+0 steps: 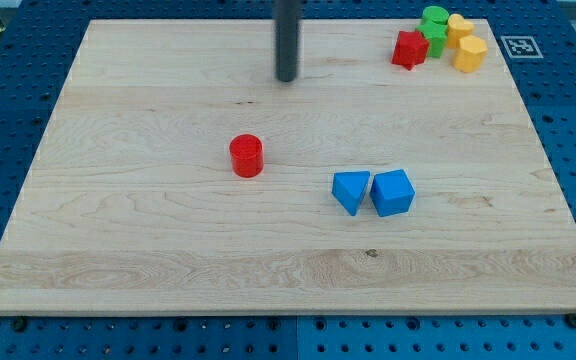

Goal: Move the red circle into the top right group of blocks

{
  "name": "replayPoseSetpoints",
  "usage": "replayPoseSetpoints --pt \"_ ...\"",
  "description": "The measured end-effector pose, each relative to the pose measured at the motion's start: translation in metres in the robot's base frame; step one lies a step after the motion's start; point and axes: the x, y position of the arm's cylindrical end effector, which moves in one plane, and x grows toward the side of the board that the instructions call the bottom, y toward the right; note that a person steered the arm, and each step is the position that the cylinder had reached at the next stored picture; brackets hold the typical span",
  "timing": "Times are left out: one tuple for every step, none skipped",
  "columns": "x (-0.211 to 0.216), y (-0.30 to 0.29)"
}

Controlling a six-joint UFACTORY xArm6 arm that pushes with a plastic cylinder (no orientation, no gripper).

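While the red circle [247,156] stands alone near the middle of the wooden board [118,250], the rod's tip [286,78] rests well apart from it, toward the view's top and slightly right — touching no block, and the arm has no fingers to open or close. At the top right cluster a red block [408,49], two green blocks [433,28] and two yellow blocks [465,45]; right of the circle, two blue blocks [373,192] sit side by side.
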Motion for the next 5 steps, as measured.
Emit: replayPoseSetpoints --pt "0.054 -0.072" --pt "0.129 -0.102" --pt "0.167 -0.091" --pt "0.153 -0.057" --pt "0.11 -0.016"
